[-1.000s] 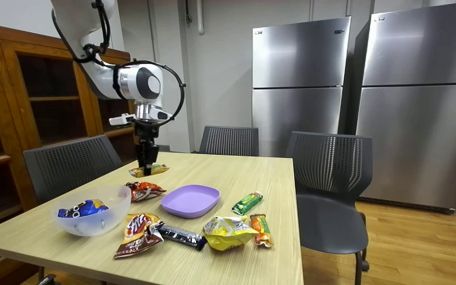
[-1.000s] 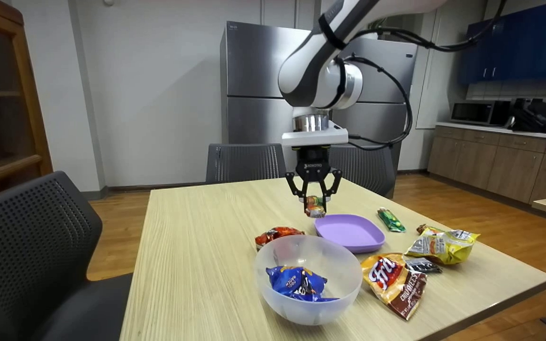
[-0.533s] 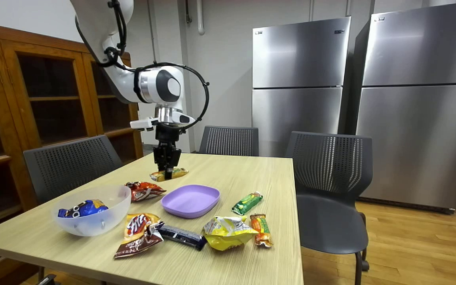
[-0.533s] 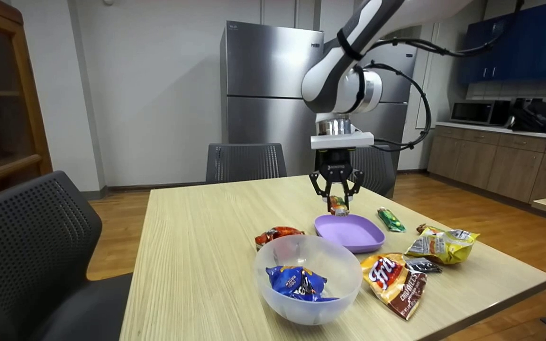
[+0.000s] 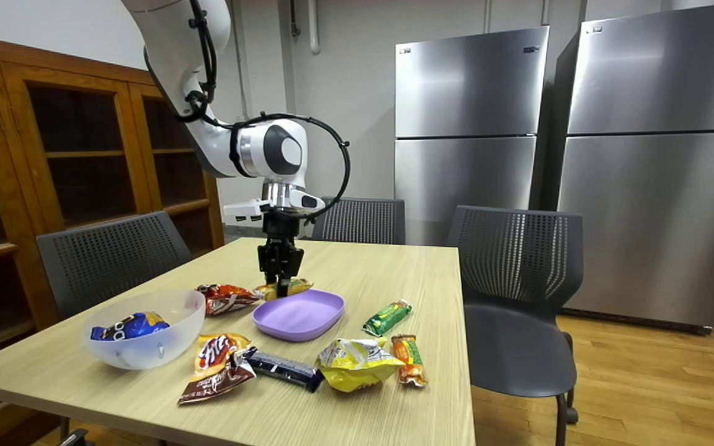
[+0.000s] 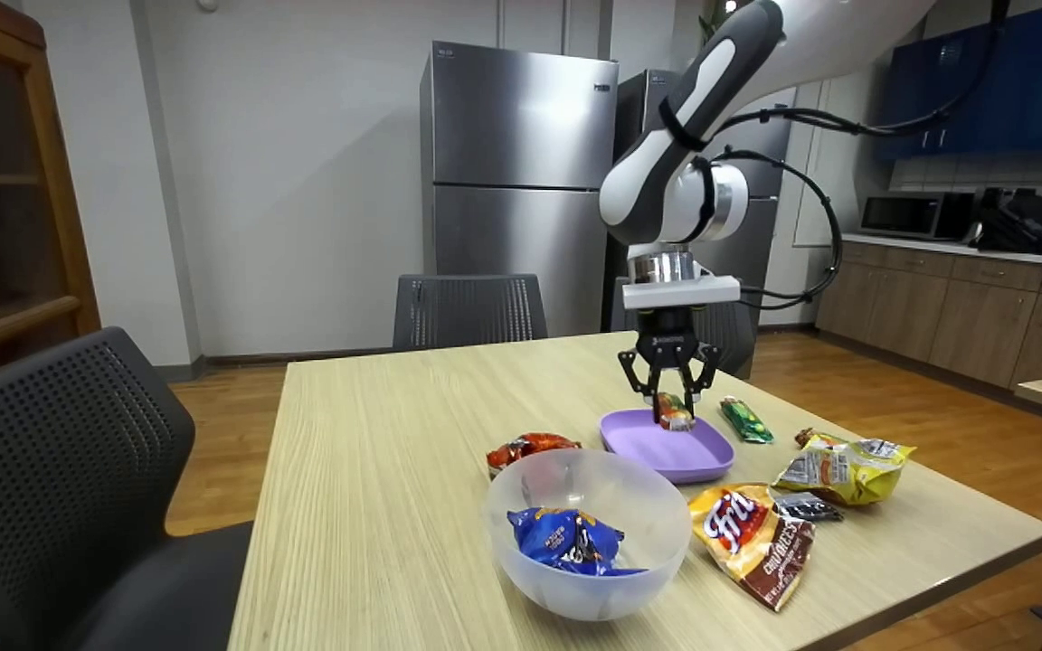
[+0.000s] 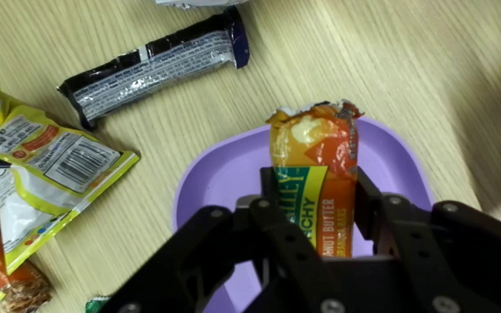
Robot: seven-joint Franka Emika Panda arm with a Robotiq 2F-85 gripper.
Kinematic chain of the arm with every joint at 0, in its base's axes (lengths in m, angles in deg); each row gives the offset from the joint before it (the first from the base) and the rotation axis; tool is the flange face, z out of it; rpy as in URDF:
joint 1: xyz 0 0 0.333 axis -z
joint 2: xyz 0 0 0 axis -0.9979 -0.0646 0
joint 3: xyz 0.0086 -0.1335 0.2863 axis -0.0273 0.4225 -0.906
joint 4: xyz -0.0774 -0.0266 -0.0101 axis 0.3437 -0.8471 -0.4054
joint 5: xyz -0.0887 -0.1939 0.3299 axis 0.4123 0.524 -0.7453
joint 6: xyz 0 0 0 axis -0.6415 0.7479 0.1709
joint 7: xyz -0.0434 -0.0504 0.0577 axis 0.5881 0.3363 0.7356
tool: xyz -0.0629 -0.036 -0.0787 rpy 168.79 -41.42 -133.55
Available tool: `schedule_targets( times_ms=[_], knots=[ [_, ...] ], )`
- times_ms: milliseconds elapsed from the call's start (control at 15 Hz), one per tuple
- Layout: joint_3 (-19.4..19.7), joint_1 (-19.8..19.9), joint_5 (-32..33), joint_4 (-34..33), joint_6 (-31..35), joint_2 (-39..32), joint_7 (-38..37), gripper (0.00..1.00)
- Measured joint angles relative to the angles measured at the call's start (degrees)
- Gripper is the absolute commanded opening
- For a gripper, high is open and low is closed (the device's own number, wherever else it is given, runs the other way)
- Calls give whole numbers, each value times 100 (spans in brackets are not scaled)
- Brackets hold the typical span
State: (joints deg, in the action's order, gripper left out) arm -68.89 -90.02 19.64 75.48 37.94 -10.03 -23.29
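A: State of the jaws?
B: Clamped on the peanut bar [image 7: 315, 187], one jaw along each long side, tips downward. Lettering partly covered; "BUTTER" legible.
A: Where is that bar, then?
B: At the plate [image 7: 228, 182]. In the wrist view it crosses the plate's inner face, crimped end over the rim. Whether it touches the plate, I cannot tell from here.
A: Left of the plate, facing the fridges [image 5: 465, 186]?
B: A red bag [image 5: 230, 298] just beside it. Farther off and closer to us, the bowl [image 5: 180, 328], translucent; blue bag [image 5: 132, 326] inside.
A: Our side of the plate?
B: Three items, left to right: brown bag [image 5: 219, 370], black bar [image 5: 282, 368], yellow bag [image 5: 357, 367]. The black bar shows a fine-print panel.
A: Right of it?
B: A green bar [image 5: 387, 318] near, lying slantwise; orange bar [image 5: 409, 360] farther away, toward us. Both on the table [image 5: 388, 263].
A: Arm position?
B: White arm [image 5: 267, 148], last link vertical above the plate's far side, black cable [image 5: 348, 162] looping out beside it.
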Motion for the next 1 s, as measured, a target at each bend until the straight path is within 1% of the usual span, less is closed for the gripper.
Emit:
schedule_targets(
  times_ms=[467, 1000],
  knots=[
    [126, 4, 8, -53, 364, -304, 41, 18],
    [121, -37, 11, -535, 502, -684, 55, 18]
  ],
)
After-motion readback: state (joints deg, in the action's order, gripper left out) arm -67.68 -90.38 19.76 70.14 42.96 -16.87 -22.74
